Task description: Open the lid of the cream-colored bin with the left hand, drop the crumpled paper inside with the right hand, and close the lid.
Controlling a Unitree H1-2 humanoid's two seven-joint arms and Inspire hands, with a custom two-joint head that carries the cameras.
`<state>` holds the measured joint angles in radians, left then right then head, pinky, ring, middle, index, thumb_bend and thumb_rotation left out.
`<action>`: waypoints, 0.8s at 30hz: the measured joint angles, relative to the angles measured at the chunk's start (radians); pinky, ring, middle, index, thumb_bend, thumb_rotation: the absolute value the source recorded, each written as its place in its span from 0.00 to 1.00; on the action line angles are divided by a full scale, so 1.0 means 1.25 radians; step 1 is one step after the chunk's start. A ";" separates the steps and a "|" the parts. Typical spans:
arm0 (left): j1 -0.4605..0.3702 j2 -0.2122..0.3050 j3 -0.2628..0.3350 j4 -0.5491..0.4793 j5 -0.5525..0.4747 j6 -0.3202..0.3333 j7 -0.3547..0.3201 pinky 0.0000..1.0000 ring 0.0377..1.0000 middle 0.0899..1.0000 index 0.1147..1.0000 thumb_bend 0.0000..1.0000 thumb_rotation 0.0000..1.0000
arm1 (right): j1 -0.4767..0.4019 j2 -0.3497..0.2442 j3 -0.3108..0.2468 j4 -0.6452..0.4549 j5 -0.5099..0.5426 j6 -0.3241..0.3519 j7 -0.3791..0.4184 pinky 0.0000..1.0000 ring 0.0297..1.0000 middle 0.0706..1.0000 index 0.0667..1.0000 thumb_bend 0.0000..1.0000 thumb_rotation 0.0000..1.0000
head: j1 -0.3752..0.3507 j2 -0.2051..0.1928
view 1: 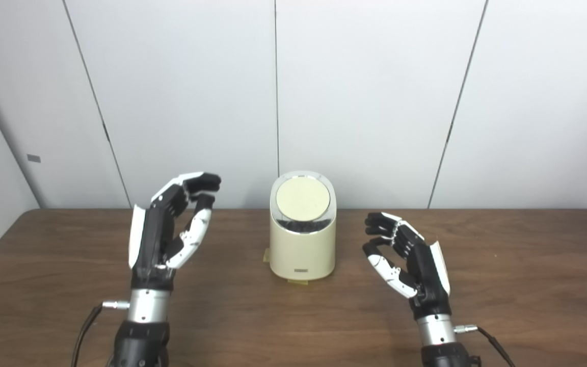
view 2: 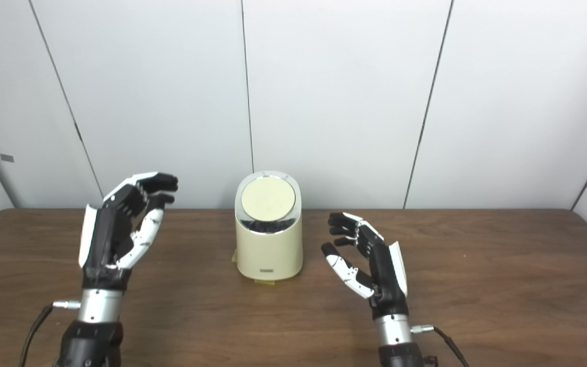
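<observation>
A cream-colored bin (view 1: 302,250) stands at the middle of the brown table, near the back edge. Its round lid (view 1: 303,199) sits slanted in a shiny rim, closed. My left hand (view 1: 171,227) is raised to the left of the bin, fingers apart and curved, holding nothing. My right hand (view 1: 408,255) hovers lower to the right of the bin, palm facing it, also open and holding nothing. No crumpled paper shows in either view.
The wooden table (view 1: 528,285) stretches wide on both sides. A white panelled wall (view 1: 375,102) rises directly behind the bin. Yellowish tape tabs (view 1: 266,256) stick out from under the bin's base. Cables trail from both wrists.
</observation>
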<state>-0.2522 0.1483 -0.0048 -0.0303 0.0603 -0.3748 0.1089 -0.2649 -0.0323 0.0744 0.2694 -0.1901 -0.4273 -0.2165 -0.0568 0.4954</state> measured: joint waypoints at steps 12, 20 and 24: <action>0.127 -0.030 0.015 -0.010 0.010 -0.003 -0.017 0.64 0.71 0.71 0.68 0.25 0.46 | 0.039 0.004 -0.006 -0.060 -0.064 0.000 -0.037 0.54 0.63 0.64 0.63 0.27 0.33 | -0.002 0.028; 0.163 -0.057 0.008 0.003 0.015 -0.039 -0.026 0.64 0.70 0.71 0.69 0.23 0.51 | 0.110 0.011 0.000 -0.151 -0.057 0.040 -0.005 0.58 0.65 0.65 0.64 0.29 0.39 | 0.009 0.045; 0.164 -0.062 0.004 0.003 0.033 -0.041 -0.017 0.62 0.68 0.70 0.67 0.21 0.41 | 0.124 0.013 -0.003 -0.164 -0.046 0.055 0.007 0.59 0.65 0.65 0.63 0.29 0.33 | 0.006 0.049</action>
<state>-0.0477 0.0709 0.0005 -0.0270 0.1021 -0.4255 0.0881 -0.1101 -0.0167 0.0709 0.0638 -0.2481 -0.3582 -0.2081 -0.0491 0.5568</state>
